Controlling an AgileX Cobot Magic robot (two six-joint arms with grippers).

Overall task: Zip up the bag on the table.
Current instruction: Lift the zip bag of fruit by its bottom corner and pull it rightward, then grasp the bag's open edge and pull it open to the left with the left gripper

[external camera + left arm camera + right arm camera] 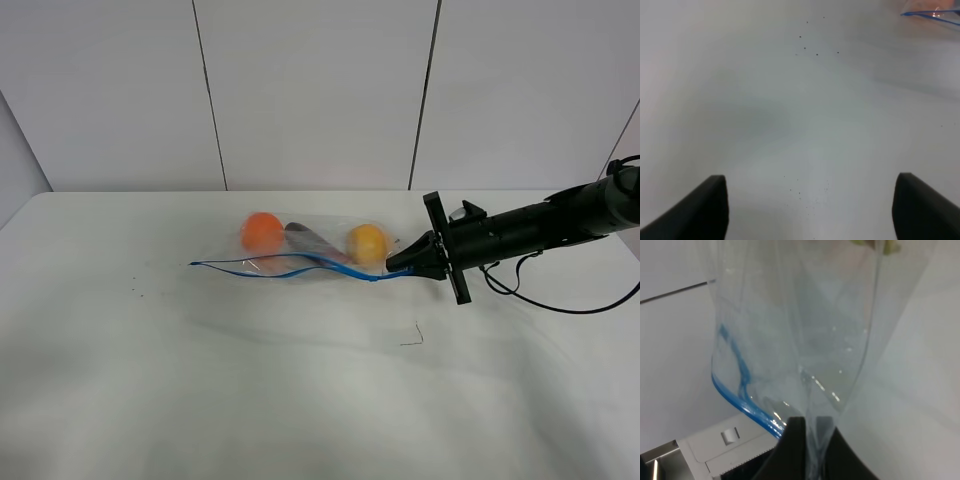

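1 bag (300,250) on site, lying on the white surface (250,390), approx. mid-width, toward the far side. Film is clear and crinkly. Contents seen thru it in the exterior view: orange item (262,232) at left end, purple item (310,241) in the middle, yellow item (367,243) at right end. Blue zipper strip (270,266) runs along the bag's near edge, wavy. In the right wrist view it bows out in a curve; can't tell if the tracks are mated.

Right tool (402,264): arm comes in from the right, low over the surface, tip at the bag's right end. Right wrist view shows its fingers (792,442) closed narrow w/ the clear film pinched between them, just beside the blue strip.

Left tool (810,210): out of the exterior view. Its own wrist view shows 2 dark fingertips (707,210) set wide apart over the surface. The bag's corner sits at the edge of that view, well apart from the tool.

Misc.: tiny dark specks (807,42) on the surface. Black cable (560,305) hangs from the right arm. 1 small dark mark (413,338) on the surface nearer the camera than the right tool.
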